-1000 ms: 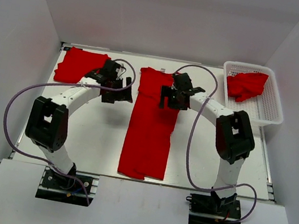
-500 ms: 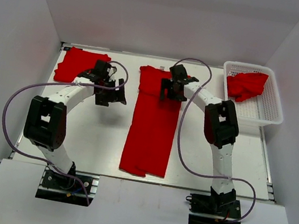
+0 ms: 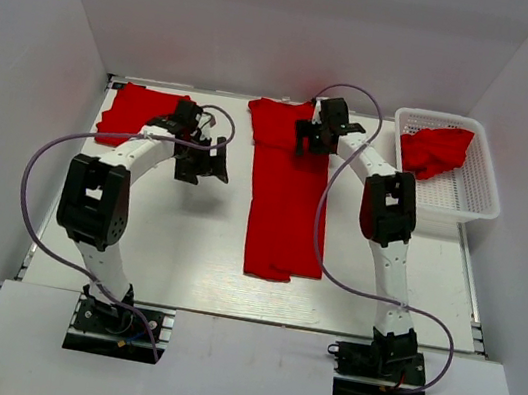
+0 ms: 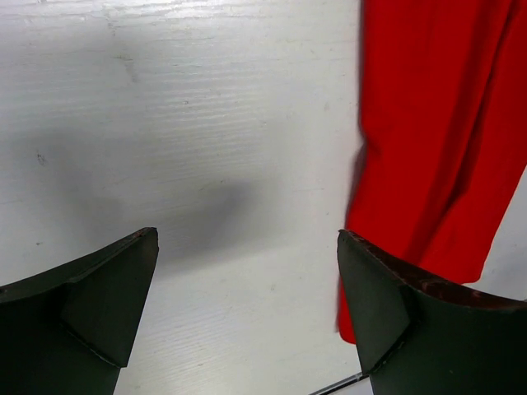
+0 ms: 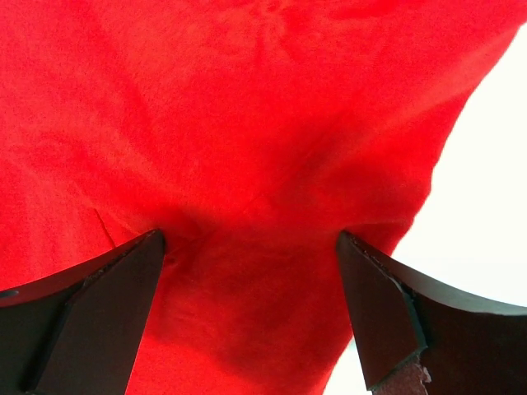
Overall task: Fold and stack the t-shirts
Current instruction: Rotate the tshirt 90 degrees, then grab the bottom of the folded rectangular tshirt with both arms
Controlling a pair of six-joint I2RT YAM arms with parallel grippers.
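here the red t-shirt (image 5: 247, 148) lies between the spread right jaws.

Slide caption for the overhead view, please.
Right gripper open over the far end of the long folded red t-shirt; left gripper open over the white table.

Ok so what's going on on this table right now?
Two robot arms are working through a batch of red t-shirts. The right gripper is open and sits on the far end of a long shirt folded into a narrow strip mid-table, with cloth bunched between its fingers. The left gripper is open over bare table just left of that shirt, holding nothing. A folded shirt lies in the far left corner, and a crumpled shirt waits in the white basket at far right.
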